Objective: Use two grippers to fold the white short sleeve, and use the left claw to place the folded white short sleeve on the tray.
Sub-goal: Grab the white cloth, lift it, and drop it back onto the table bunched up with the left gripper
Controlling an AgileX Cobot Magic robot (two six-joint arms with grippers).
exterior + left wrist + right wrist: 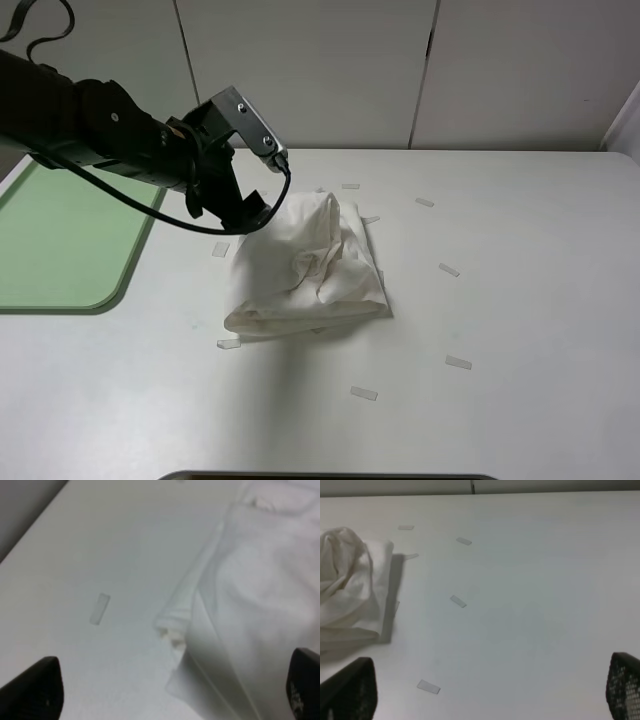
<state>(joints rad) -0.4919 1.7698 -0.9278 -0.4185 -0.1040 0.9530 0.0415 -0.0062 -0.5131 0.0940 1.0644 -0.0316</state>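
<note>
**Inspector:** What is recorded of materials and shapes?

**Assessor:** The white short sleeve [305, 265] is noted as soft, creased cloth, folded into a lumpy, roughly rectangular bundle with a rolled hem along one side. The tray [60, 240] is recorded as flat, smooth and light green, with a rounded corner and a low rim. Small pale tape strips [458, 362] are scattered over the matt white worktop [520, 300].

**Inspector:** Edges and free room?

**Assessor:** The bundle is found near the middle of the worktop, somewhat towards its left edge and well apart from the near and right edges. The tray is set at the left edge, apart from the cloth, with open worktop between the two.

**Inspector:** The fingers?

**Assessor:** The left fingers [32, 692] are spread wide at the bundle's far left corner. The rolled hem lies between them, and whether the cloth is touched cannot be told. The right fingers [350, 690] are likewise spread wide over the worktop, with the cloth lying apart from them, beyond one fingertip.
</note>
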